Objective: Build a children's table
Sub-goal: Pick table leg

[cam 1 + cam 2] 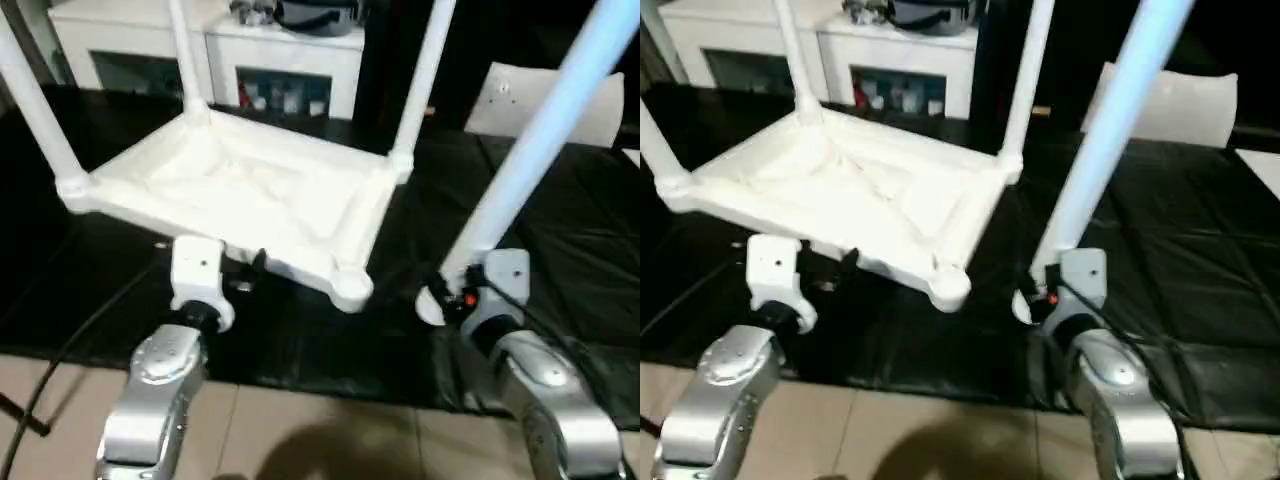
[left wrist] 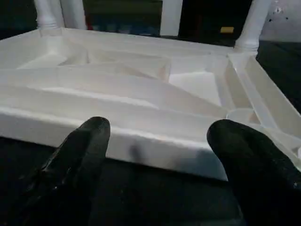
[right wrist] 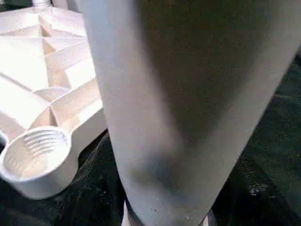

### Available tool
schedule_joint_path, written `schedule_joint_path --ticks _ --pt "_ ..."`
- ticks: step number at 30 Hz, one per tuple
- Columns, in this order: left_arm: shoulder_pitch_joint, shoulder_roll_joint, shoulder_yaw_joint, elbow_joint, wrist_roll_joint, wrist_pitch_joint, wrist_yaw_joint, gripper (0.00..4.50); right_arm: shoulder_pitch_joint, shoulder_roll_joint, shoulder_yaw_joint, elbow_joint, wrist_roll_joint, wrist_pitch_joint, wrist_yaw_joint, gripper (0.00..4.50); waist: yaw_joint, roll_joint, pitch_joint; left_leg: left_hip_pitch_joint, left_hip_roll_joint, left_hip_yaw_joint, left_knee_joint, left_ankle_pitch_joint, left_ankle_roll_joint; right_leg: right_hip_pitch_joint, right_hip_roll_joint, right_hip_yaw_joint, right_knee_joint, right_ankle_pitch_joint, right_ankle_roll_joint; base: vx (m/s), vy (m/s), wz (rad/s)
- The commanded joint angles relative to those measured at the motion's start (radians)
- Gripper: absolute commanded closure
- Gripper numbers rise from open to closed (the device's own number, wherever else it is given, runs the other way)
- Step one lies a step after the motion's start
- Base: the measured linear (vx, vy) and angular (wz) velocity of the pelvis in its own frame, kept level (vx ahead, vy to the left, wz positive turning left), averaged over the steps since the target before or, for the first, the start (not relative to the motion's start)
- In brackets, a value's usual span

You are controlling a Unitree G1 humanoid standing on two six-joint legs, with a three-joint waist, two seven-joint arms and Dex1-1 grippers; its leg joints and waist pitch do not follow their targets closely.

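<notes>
Black sheeting (image 1: 560, 250) covers the work surface; beige tiled floor (image 1: 330, 440) at six o'clock. At twelve, a white cabinet (image 1: 270, 60) with glass doors; a flat white panel (image 1: 520, 95) at two.

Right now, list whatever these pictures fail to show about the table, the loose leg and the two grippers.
- Right gripper's fingers: right wrist view, hidden behind the loose leg; grip unreadable.
- The leg's upper end: left eye view, cut off by the top edge.
- The three fitted legs: tops cut off likewise.
- Tabletop upper face: turned down onto the black mat.
- Empty corner socket: threads visible, depth not.
- Items behind the cabinet glass: too blurred.
</notes>
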Motion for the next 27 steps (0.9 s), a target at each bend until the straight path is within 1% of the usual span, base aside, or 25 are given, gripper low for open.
schedule_joint_path --ticks 1,2,4,5,7,8,9,10,11,12,13,14,15,16,17,18,19,20,21,22,23,24,25,26,27 --pt "-0.006 0.003 0.007 0.003 -0.001 0.013 -0.002 0.63 0.001 0.004 -0.002 -0.015 -0.004 0.008 -0.003 2.62 0.005 0.003 -0.039 -0.009 0.024 0.007 -0.057 -0.166 0.041 0.043 -0.104 0.077 -0.154 -0.399 0.133 -0.088 -0.063 0.04" --pt "-0.006 0.002 0.009 0.003 0.0 0.014 -0.005 0.63 0.005 0.007 0.0 -0.017 -0.004 0.01 -0.003 2.62 0.003 0.004 -0.039 -0.014 0.027 0.009 -0.067 -0.159 0.038 0.044 -0.101 0.071 -0.16 -0.405 0.117 -0.051 -0.016 0.02" --pt "-0.007 0.004 0.009 0.003 0.004 0.014 -0.008 0.63 0.012 0.008 0.005 -0.021 -0.005 0.01 -0.004 2.62 0.0 0.008 -0.035 -0.013 0.034 0.006 -0.072 -0.183 0.035 0.037 -0.102 0.07 -0.161 -0.409 0.097 0.0 0.0 0.0" --pt "-0.009 0.01 0.005 0.006 0.005 0.009 -0.017 0.63 0.02 0.011 0.009 -0.024 -0.003 0.008 -0.006 2.62 -0.002 0.012 -0.036 -0.012 0.039 0.002 -0.077 -0.197 0.032 0.038 -0.106 0.07 -0.159 -0.401 0.077 0.0 0.0 0.0" --pt "-0.011 0.015 0.004 0.008 0.001 0.002 -0.025 0.63 0.026 0.012 0.015 -0.027 -0.002 0.005 -0.007 2.62 -0.006 0.014 -0.038 -0.013 0.048 -0.003 -0.083 -0.207 0.033 0.042 -0.109 0.07 -0.155 -0.377 0.054 0.002 0.026 -0.02" --pt "-0.012 0.014 0.009 0.005 -0.017 -0.007 -0.04 0.63 0.029 0.014 0.015 -0.029 -0.002 0.005 -0.008 2.62 -0.009 0.017 -0.043 -0.018 0.055 -0.008 -0.087 -0.194 0.033 0.047 -0.114 0.074 -0.148 -0.305 0.021 0.005 0.052 -0.03" --pt "-0.012 0.014 0.009 0.005 -0.017 -0.007 -0.04 0.63 0.029 0.014 0.015 -0.029 -0.002 0.005 -0.008 2.62 -0.011 0.017 -0.044 -0.018 0.058 -0.008 -0.088 -0.189 0.034 0.046 -0.114 0.075 -0.144 -0.278 0.007 0.01 0.054 -0.03" --pt "-0.011 0.016 0.009 0.003 -0.02 -0.007 -0.043 0.63 0.03 0.015 0.015 -0.03 -0.001 0.005 -0.007 2.62 -0.012 0.019 -0.049 -0.02 0.061 -0.009 -0.088 -0.163 0.038 0.05 -0.116 0.077 -0.136 -0.212 -0.02 0.0 0.0 0.0" --pt "-0.011 0.017 0.009 0.001 -0.026 -0.007 -0.05 0.63 0.031 0.016 0.014 -0.031 0.0 0.005 -0.007 2.62 -0.012 0.019 -0.049 -0.019 0.061 -0.006 -0.087 -0.159 0.039 0.049 -0.115 0.079 -0.134 -0.188 -0.03 0.0 0.0 0.0" --pt "-0.01 0.018 0.008 0.0 -0.029 -0.007 -0.053 0.63 0.031 0.017 0.013 -0.032 0.0 0.004 -0.007 2.62 -0.012 0.02 -0.047 -0.015 0.061 -0.003 -0.089 -0.194 0.035 0.052 -0.117 0.08 -0.132 -0.195 -0.049 0.0 0.0 0.0" --pt "-0.008 0.022 0.006 -0.006 -0.027 -0.006 -0.057 0.63 0.032 0.018 0.011 -0.032 0.001 0.003 -0.006 2.62 -0.013 0.02 -0.045 -0.006 0.059 0.001 -0.093 -0.261 0.033 0.056 -0.115 0.078 -0.137 -0.26 -0.057 0.0 0.0 0.0" --pt "-0.008 0.022 0.006 -0.006 -0.027 -0.006 -0.057 0.63 0.032 0.018 0.011 -0.032 0.001 0.003 -0.006 2.62 -0.014 0.02 -0.044 -0.001 0.057 0.003 -0.095 -0.294 0.035 0.058 -0.112 0.077 -0.14 -0.299 -0.059 0.0 0.0 0.0" --pt "-0.007 0.023 0.005 -0.007 -0.026 -0.007 -0.058 0.63 0.033 0.018 0.01 -0.03 0.001 0.001 -0.005 2.62 -0.013 0.014 -0.043 0.007 0.049 0.01 -0.097 -0.343 0.049 0.069 -0.106 0.073 -0.148 -0.376 -0.065 0.0 0.0 0.0" --pt "-0.006 0.022 0.005 -0.009 -0.027 -0.007 -0.058 0.63 0.034 0.017 0.01 -0.029 0.001 -0.001 -0.004 2.62 -0.011 0.016 -0.041 0.011 0.043 0.017 -0.097 -0.347 0.066 0.073 -0.104 0.073 -0.159 -0.426 -0.066 0.063 0.012 -0.03" --pt "-0.005 0.022 0.005 -0.009 -0.027 -0.007 -0.06 0.63 0.034 0.017 0.01 -0.028 0.001 -0.003 -0.004 2.62 -0.011 0.016 -0.03 0.028 0.04 0.023 -0.097 -0.388 0.075 0.071 -0.103 0.066 -0.177 -0.526 -0.061 0.0 0.0 0.0" --pt "-0.004 0.021 0.005 -0.01 -0.027 -0.008 -0.062 0.63 0.034 0.016 0.011 -0.027 0.0 -0.004 -0.003 2.62 -0.012 0.012 -0.03 0.03 0.033 0.026 -0.096 -0.385 0.078 0.078 -0.101 0.067 -0.183 -0.553 -0.055 0.0 0.0 0.0" --pt "-0.004 0.021 0.006 -0.01 -0.028 -0.008 -0.064 0.63 0.034 0.016 0.011 -0.027 0.0 -0.005 -0.003 2.62 -0.008 0.014 -0.027 0.041 0.033 0.03 -0.098 -0.377 0.081 0.081 -0.104 0.067 -0.193 -0.586 -0.049 0.0 0.0 0.0" --pt "-0.003 0.022 0.005 -0.011 -0.028 -0.008 -0.066 0.63 0.033 0.017 0.011 -0.026 0.001 -0.006 -0.002 2.62 -0.005 0.015 -0.031 0.047 0.035 0.032 -0.101 -0.36 0.084 0.087 -0.103 0.067 -0.195 -0.579 -0.048 0.0 0.0 0.0" --pt "-0.003 0.023 0.005 -0.011 -0.028 -0.008 -0.066 0.63 0.033 0.017 0.011 -0.026 0.001 -0.006 -0.002 2.62 -0.006 0.013 -0.032 0.048 0.034 0.033 -0.104 -0.349 0.086 0.091 -0.1 0.069 -0.193 -0.56 -0.052 0.065 0.007 0.0" --pt "-0.003 0.024 0.005 -0.012 -0.029 -0.008 -0.07 0.63 0.03 0.017 0.012 -0.024 0.001 -0.007 0.0 2.62 -0.004 0.014 -0.036 0.041 0.036 0.031 -0.109 -0.312 0.091 0.104 -0.098 0.073 -0.184 -0.502 -0.068 0.078 0.008 0.01" --pt "-0.002 0.025 0.005 -0.013 -0.03 -0.008 -0.072 0.63 0.029 0.017 0.013 -0.024 0.001 -0.008 0.001 2.62 -0.003 0.016 -0.046 0.042 0.037 0.031 -0.109 -0.26 0.103 0.111 -0.096 0.075 -0.173 -0.414 -0.091 0.078 0.008 0.01" --pt "0.0 0.028 0.005 -0.015 -0.03 -0.008 -0.075 0.63 0.028 0.017 0.016 -0.023 0.0 -0.009 0.003 2.62 -0.004 0.017 -0.049 0.04 0.037 0.031 -0.108 -0.232 0.11 0.115 -0.094 0.075 -0.166 -0.364 -0.107 0.08 0.012 0.01" --pt "0.0 0.028 0.005 -0.015 -0.03 -0.008 -0.075 0.63 0.028 0.017 0.016 -0.023 0.0 -0.009 0.003 2.62 -0.004 0.018 -0.054 0.037 0.036 0.031 -0.105 -0.183 0.123 0.121 -0.091 0.075 -0.154 -0.273 -0.135 0.088 0.011 0.02" --pt "0.002 0.029 0.005 -0.017 -0.03 -0.007 -0.076 0.63 0.028 0.017 0.016 -0.022 0.0 -0.01 0.004 2.62 -0.005 0.017 -0.056 0.034 0.03 0.033 -0.101 -0.145 0.138 0.129 -0.089 0.076 -0.146 -0.208 -0.157 0.088 0.011 0.02" --pt "0.003 0.029 0.005 -0.018 -0.029 -0.007 -0.077 0.63 0.028 0.017 0.017 -0.022 0.0 -0.01 0.004 2.62 -0.004 0.015 -0.058 0.031 0.026 0.034 -0.097 -0.125 0.145 0.134 -0.089 0.078 -0.144 -0.182 -0.165 0.095 0.012 0.04"
